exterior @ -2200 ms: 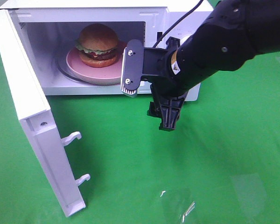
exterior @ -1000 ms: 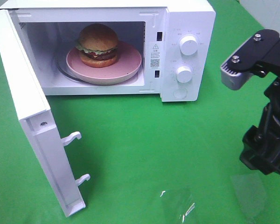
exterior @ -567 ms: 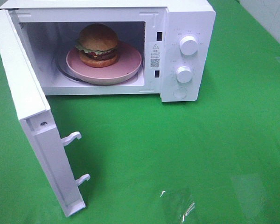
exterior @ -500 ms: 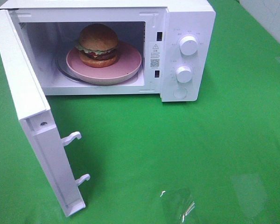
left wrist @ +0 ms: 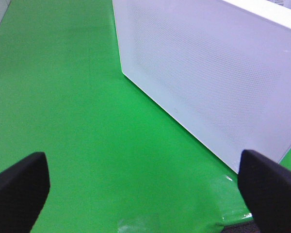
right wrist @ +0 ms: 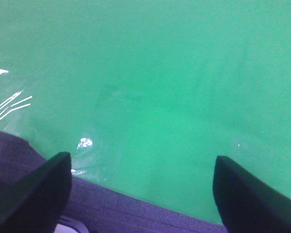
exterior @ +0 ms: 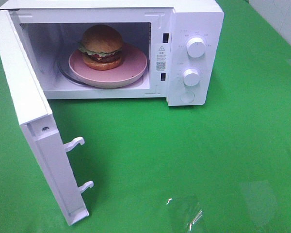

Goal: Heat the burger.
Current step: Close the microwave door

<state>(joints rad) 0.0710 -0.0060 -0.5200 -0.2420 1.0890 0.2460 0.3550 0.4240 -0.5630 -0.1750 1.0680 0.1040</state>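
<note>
The microwave [exterior: 194, 19] and its door [exterior: 26, 97] are coloured white, and a fine dotted mesh pattern is shown on the door's outer face. The burger [exterior: 102, 46] is marked by a glossy golden-brown bun, green lettuce and a dark patty; the plate [exterior: 133, 68] is coloured pink. The bench [exterior: 184, 155] is covered in plain green. The left fingers [left wrist: 19, 189] and right fingers [right wrist: 34, 194] are seen as black.

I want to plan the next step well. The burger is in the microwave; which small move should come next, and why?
Probably the left hand should reach the outer face of the door and start pushing it shut. The burger already sits on the pink plate inside the microwave, the door stands wide open, and the open left hand faces that outer side.
</note>
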